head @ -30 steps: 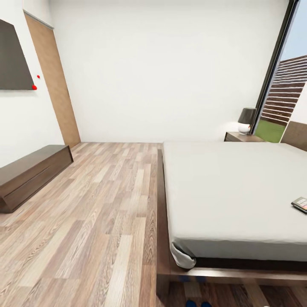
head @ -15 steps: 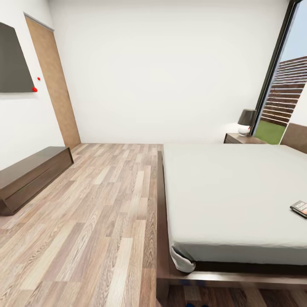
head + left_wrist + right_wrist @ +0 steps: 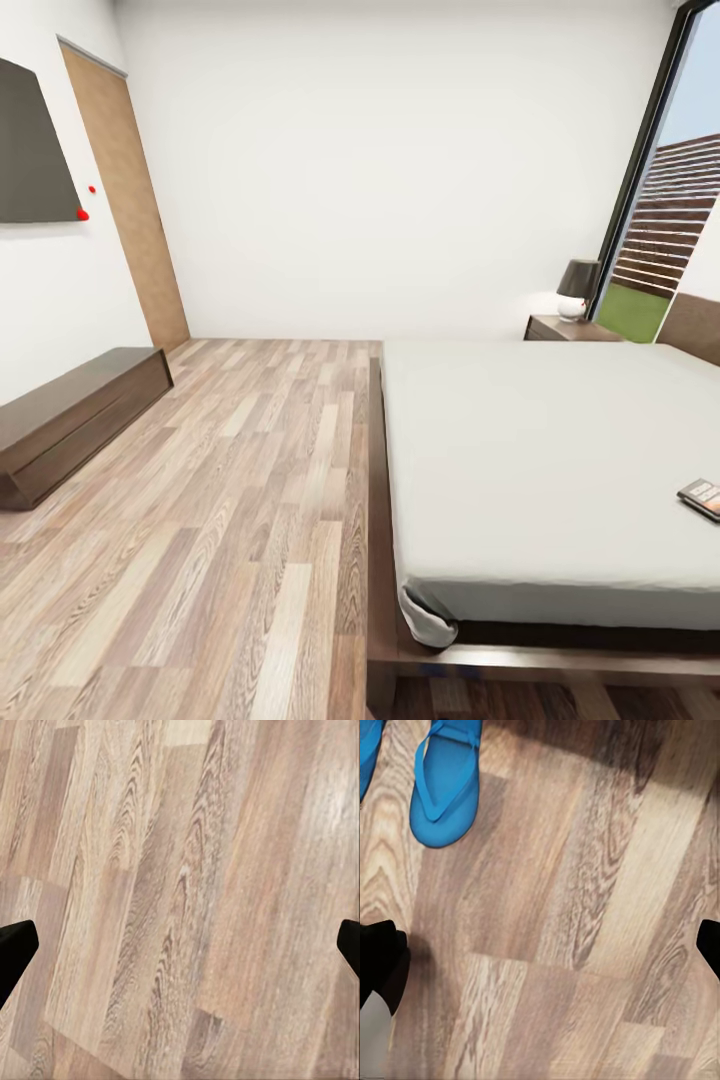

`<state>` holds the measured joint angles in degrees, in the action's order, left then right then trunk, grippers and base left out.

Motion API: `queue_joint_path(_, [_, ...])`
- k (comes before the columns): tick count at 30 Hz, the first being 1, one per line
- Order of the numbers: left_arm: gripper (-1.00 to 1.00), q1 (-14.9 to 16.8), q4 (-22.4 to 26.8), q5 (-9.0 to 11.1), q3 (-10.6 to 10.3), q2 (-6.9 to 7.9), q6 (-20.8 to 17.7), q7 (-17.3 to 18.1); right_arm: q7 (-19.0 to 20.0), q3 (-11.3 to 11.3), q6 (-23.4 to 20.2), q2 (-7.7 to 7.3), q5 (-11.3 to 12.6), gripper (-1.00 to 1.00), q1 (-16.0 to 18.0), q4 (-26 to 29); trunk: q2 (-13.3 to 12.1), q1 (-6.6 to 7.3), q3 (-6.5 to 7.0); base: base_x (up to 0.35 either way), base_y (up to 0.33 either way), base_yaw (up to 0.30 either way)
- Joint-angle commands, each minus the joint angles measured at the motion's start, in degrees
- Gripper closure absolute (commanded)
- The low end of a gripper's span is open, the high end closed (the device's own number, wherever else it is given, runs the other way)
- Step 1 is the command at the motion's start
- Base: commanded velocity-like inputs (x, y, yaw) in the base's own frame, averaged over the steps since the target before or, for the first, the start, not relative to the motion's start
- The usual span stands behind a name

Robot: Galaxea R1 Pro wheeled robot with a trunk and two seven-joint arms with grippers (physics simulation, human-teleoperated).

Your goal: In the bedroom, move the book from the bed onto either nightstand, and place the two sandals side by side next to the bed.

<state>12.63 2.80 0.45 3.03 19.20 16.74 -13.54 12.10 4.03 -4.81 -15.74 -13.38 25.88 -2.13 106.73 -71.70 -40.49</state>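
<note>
Down at the floor (image 3: 180,900), both arms hang low with their jaws spread wide and nothing between them; the left gripper (image 3: 180,945) faces bare planks, while the right gripper (image 3: 540,952) looks down on one blue sandal (image 3: 444,784) lying flat, with the edge of a second sandal (image 3: 366,750) just beside it. They seem to lie close to the foot of the bed (image 3: 500,655), so they likely need only a short carry to its side. Up on the grey mattress, near its right side, rests the book (image 3: 702,498), lying flat and well apart from the nightstand (image 3: 570,328), which stands past the far corner by the window and carries a small lamp (image 3: 577,288). I judge nothing is done yet. Across the room a long dresser (image 3: 70,420) sits against the left wall.
</note>
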Motion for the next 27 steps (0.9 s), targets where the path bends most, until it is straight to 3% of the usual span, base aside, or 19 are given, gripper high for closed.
queue_joint_path(1, [-1.0,0.0,-0.1,0.1,0.3,-0.25,0.2,0.0,0.2,0.4,0.0,0.01,-0.1,-1.0,0.0,-0.1,-0.4,0.23,0.13,0.0,0.0,0.0])
queue_joint_path(13, [-1.0,0.0,-0.1,0.0,0.2,-1.33,0.2,0.1,0.1,0.6,0.0,0.37,-0.5,-1.0,-0.4,0.0,-5.2,2.87,2.29,0.0,0.0,0.0])
queue_joint_path(21, [-1.0,0.0,-0.1,-0.2,0.2,-1.49,0.2,0.1,0.2,0.7,0.0,3.44,-0.6,-1.0,-2.6,0.0,-8.4,4.63,3.72,0.0,0.0,0.0])
queue_joint_path(27, [-1.0,0.0,-0.1,-0.2,0.2,-1.62,0.2,0.1,0.1,0.7,0.0,4.42,-0.7,-1.0,-4.0,0.0,-10.8,5.94,4.8,0.0,0.0,0.0])
